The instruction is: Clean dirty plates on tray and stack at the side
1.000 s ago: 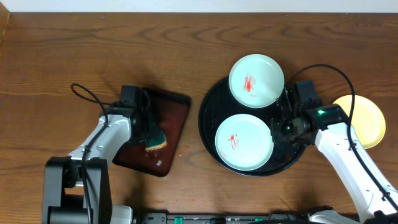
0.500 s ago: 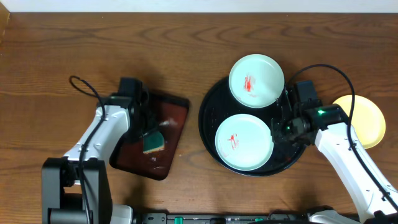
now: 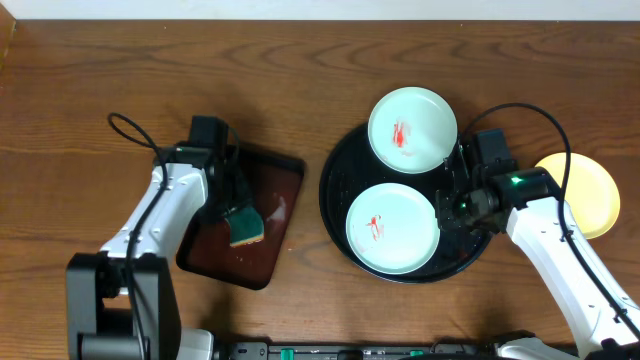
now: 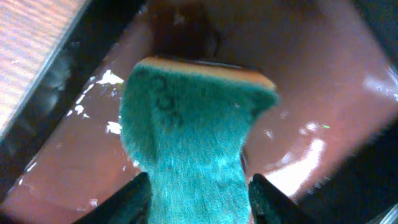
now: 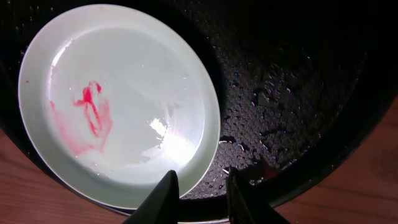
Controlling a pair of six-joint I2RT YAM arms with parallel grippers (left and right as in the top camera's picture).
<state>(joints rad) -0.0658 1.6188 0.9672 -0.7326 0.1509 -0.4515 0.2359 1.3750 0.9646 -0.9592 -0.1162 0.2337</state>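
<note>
Two pale mint plates with red smears lie on the round black tray (image 3: 334, 190): the near plate (image 3: 392, 228) and the far plate (image 3: 412, 124). A pale yellow plate (image 3: 585, 190) lies on the bare tabletop to the right of the tray. My right gripper (image 3: 452, 205) is part open at the right rim of the near plate (image 5: 118, 99). In the right wrist view its fingers (image 5: 200, 180) straddle that rim over the wet tray (image 5: 298, 93). My left gripper (image 3: 241, 215) is closing on a green and yellow sponge (image 3: 245, 230), which also shows in the left wrist view (image 4: 193, 124).
A rectangular dark maroon tray (image 3: 275, 180) lies left of the black tray, wet with white flecks (image 4: 323, 74), and the sponge lies in it. Cables trail from both arms. The table's front edge is close below both trays.
My left arm has risen slightly and the sponge has barely moved in the maroon tray. The right arm and the plates have not moved.
</note>
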